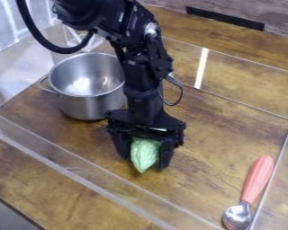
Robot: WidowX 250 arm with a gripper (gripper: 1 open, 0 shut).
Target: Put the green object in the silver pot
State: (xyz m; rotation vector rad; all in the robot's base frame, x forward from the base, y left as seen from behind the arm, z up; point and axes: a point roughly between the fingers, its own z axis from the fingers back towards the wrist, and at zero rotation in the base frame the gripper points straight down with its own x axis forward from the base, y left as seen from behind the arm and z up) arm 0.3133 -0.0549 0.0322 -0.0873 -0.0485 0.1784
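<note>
The green object (143, 156), a light green bumpy toy vegetable, is held in my gripper at the wooden table near the middle front. My gripper (144, 154) points straight down over it, closed on it, with one black finger on each side of the vegetable. The silver pot (85, 84) stands upright to the upper left of the gripper, shiny and empty inside as far as I can see.
A red-handled spoon (251, 192) with a silver bowl lies at the front right. Clear plastic walls (62, 153) run around the work area, along the front and left edges. A black cable loops from the arm (132, 54) above the pot.
</note>
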